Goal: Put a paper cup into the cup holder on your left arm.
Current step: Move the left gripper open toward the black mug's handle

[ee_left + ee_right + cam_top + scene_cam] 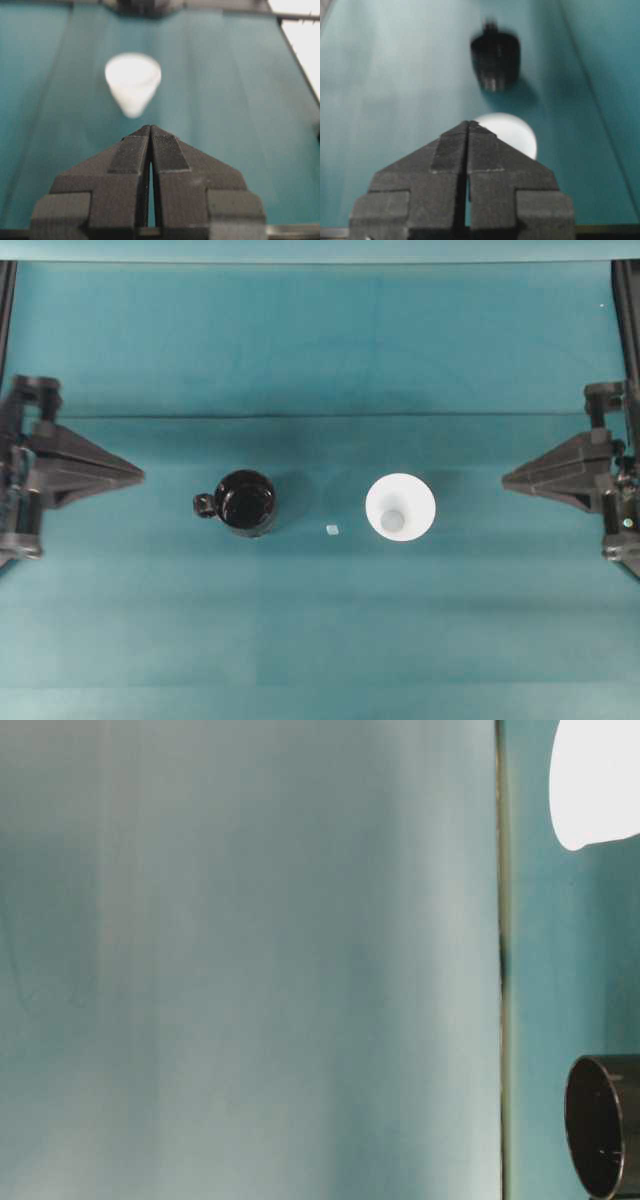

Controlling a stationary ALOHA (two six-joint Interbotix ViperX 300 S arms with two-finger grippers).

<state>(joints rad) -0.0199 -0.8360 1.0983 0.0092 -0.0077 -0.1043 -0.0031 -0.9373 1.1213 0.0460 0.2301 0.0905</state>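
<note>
The white paper cup (400, 507) stands upright, mouth up, right of the table's centre. Left of it, apart, stands the glossy black cup holder (246, 502), its small knob facing left. My left gripper (141, 476) is in the air at the left edge, shut and empty, pointing toward the holder. At the right edge my right gripper (504, 480) is also shut and empty, aimed at the cup. The left wrist view shows the shut gripper (150, 127) and the blurred cup (132, 82) beyond; the holder does not show there. In the right wrist view the gripper (469, 121) partly hides the cup (517, 132), with the holder (495, 55) farther off.
A tiny white paper scrap (333, 530) lies on the teal cloth (320, 620) between holder and cup. A fold line crosses the cloth behind both objects. The table-level view catches only the cup's edge (600, 780) and the holder's rim (603, 1140).
</note>
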